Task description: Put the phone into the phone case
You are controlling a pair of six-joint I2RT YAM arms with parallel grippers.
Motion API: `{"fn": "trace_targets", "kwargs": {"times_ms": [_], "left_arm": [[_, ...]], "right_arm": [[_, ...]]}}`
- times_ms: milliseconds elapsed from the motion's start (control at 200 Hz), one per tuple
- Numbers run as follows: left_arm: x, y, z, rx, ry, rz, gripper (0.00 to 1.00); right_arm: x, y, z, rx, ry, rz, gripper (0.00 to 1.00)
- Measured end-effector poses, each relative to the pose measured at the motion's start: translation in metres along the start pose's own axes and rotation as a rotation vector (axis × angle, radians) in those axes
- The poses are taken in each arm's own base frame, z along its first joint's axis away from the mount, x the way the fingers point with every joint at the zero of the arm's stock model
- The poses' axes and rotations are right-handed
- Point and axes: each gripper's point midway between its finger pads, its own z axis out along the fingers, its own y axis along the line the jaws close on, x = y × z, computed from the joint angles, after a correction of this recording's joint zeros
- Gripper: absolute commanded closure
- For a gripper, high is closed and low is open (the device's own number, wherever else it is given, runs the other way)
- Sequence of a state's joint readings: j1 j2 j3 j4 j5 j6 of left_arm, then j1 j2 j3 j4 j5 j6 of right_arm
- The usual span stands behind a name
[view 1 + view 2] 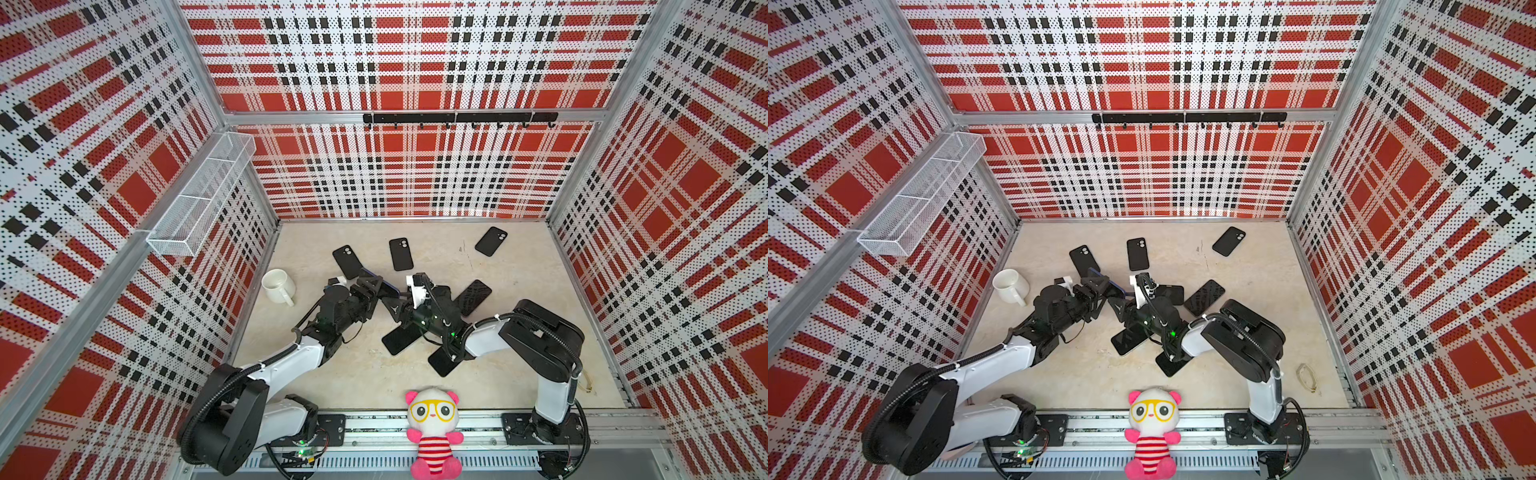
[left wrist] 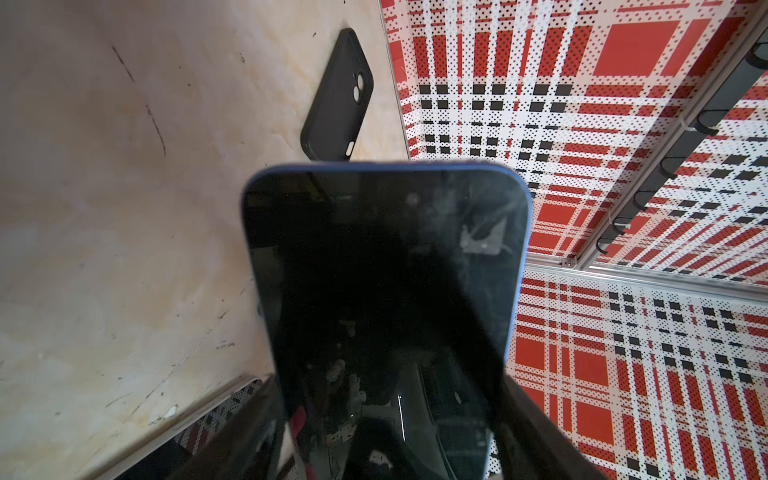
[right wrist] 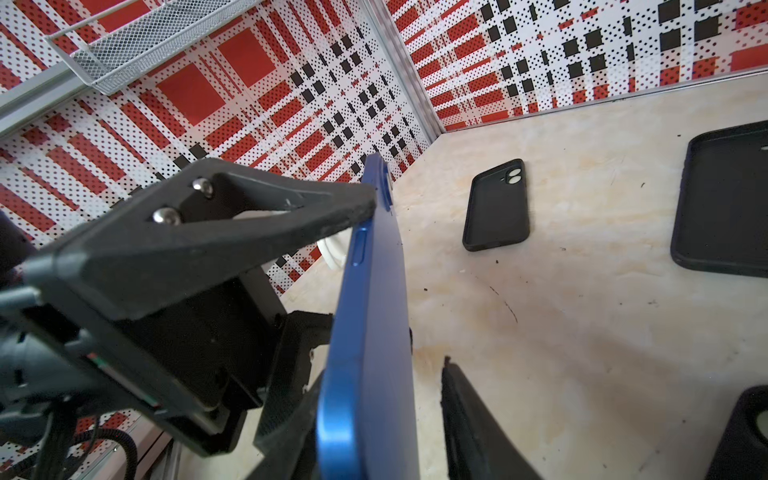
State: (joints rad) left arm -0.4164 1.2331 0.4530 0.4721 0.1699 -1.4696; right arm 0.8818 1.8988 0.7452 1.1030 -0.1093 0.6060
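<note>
Right wrist view: left gripper [image 2: 388, 390] clamps blue phone [image 3: 370, 316] edgewise, mid-frame, aloft; right gripper [image 3: 382, 386] straddles it, unclosed. Risk: mistimed handover could drop phone. Black phone case [image 3: 496, 205] lies upper right.

- I read this place as a robotics lab: a closed test cell, not a home or a shop.
- Walls [image 1: 415, 62]: perforated panels printed in red plaid on three sides, held in a bare aluminium frame [image 1: 291, 118].
- Two arms [image 1: 286, 361] are bolted to a rail [image 1: 478, 426] at the front edge, with cables exposed.
- Table [image 1: 374, 382]: pale stone-look top, scuffed.
- I see several alike black cases [image 1: 400, 254] laid out among unrelated props: mug [image 1: 277, 286], plush [image 1: 433, 432], wire basket [image 1: 199, 195], hook bar [image 1: 457, 118].
</note>
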Motion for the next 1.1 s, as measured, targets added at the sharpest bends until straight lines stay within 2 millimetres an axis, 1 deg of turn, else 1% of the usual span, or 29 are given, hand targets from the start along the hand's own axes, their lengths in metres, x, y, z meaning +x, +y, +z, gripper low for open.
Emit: {"fn": "trace_targets", "kwargs": {"times_ms": [105, 195, 316, 416, 436, 456, 561, 621, 661, 701, 817, 887, 947, 1022, 1102], "left_arm": [[0.0, 0.0, 0.0, 0.0, 0.0, 0.0, 0.75], [0.0, 0.0, 0.0, 0.0, 0.001, 0.0, 0.75], [0.001, 0.001, 0.0, 0.001, 0.001, 0.0, 0.74], [0.001, 0.004, -0.001, -0.007, 0.0, 0.0, 0.69], [0.001, 0.004, 0.0, -0.004, 0.0, -0.001, 0.66], [0.001, 0.003, 0.0, 0.0, 0.0, 0.0, 0.61], [0.0, 0.004, -0.001, 0.0, -0.006, 0.01, 0.28], [0.001, 0.0, -0.001, 0.018, -0.007, 0.014, 0.11], [0.0, -0.005, -0.001, 0.034, -0.009, 0.02, 0.04], [0.0, -0.008, -0.002, 0.046, -0.01, 0.031, 0.0], [-0.003, -0.015, -0.004, 0.069, -0.022, 0.076, 0.02], [-0.007, -0.02, -0.006, 0.074, -0.033, 0.124, 0.02], [-0.012, -0.026, -0.005, 0.061, -0.048, 0.178, 0.02], [-0.021, -0.039, -0.001, 0.034, -0.069, 0.263, 0.02], [-0.03, -0.061, 0.009, 0.001, -0.088, 0.386, 0.02]], "right_arm": [[-0.003, 0.002, 0.0, -0.007, -0.01, 0.001, 0.66], [-0.004, 0.003, 0.0, -0.011, -0.016, -0.001, 0.77], [-0.004, 0.001, -0.001, -0.005, -0.02, -0.014, 0.87], [-0.003, -0.003, -0.002, 0.014, -0.021, -0.031, 0.93], [-0.004, -0.004, -0.002, 0.014, -0.021, -0.026, 0.93], [-0.004, -0.003, -0.002, 0.013, -0.022, -0.023, 0.94], [-0.009, -0.001, -0.002, 0.006, -0.038, -0.015, 0.95], [-0.008, 0.0, -0.004, 0.0, -0.032, -0.012, 0.95], [-0.006, 0.002, -0.006, -0.005, -0.025, -0.013, 0.95], [-0.005, 0.003, -0.008, -0.004, -0.016, -0.014, 0.95], [-0.011, 0.006, -0.016, 0.004, -0.002, -0.022, 0.96], [-0.02, 0.006, -0.023, 0.02, 0.002, -0.023, 0.96], [-0.033, 0.003, -0.032, 0.041, 0.0, -0.019, 0.97], [-0.053, -0.012, -0.044, 0.098, 0.0, -0.011, 0.97], [-0.074, -0.032, -0.062, 0.17, 0.004, -0.001, 0.99]]}}
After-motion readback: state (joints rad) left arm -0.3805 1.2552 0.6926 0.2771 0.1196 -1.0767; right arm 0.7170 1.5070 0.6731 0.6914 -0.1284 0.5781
